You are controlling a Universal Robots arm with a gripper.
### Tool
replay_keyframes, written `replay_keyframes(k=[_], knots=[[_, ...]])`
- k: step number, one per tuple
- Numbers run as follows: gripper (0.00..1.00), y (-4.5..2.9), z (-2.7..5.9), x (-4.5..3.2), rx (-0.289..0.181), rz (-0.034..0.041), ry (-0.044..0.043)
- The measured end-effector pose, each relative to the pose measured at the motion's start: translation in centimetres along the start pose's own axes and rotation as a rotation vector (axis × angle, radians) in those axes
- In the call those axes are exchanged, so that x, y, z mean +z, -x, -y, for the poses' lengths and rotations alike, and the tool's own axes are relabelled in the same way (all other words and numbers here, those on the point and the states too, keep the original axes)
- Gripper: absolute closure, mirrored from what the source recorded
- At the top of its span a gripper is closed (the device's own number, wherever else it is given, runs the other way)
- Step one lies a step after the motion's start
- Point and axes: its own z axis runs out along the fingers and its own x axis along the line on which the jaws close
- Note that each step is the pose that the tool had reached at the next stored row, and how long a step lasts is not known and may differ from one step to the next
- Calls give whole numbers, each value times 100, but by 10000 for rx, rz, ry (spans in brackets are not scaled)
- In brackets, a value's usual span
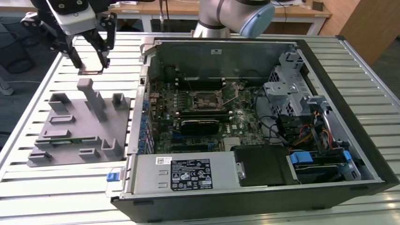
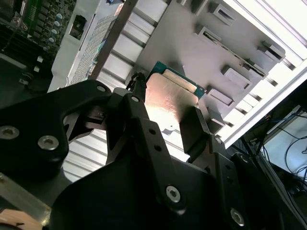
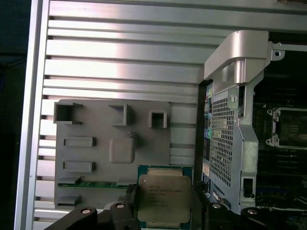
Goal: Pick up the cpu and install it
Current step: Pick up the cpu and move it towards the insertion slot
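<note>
second wrist view: gripper [image 2: 164,108] clenched on cpu [image 2: 170,93]; held aloft near grey tray [image 2: 192,48]

Lit brightly and evenly in the exterior view, with a pale sheen on the slatted table [image 1: 37,187]. Dims inside the open computer case [image 1: 218,58], darkest around the board [image 1: 206,110]. Throws short soft shadows beside the posts of the grey tray [image 1: 75,129] on the exterior view's left. Glares warm white off the cpu [image 2: 170,93] in the second wrist view, burns the slats beyond to blank white, leaves the gripper [image 2: 165,106] almost black.
</note>
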Motion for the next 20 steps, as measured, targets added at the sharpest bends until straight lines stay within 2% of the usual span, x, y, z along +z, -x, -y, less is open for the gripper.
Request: replay_keyframes(k=[5,20], knots=[[47,77,1,4,0,-1,0],[47,232,7,22,0,-1,0]])
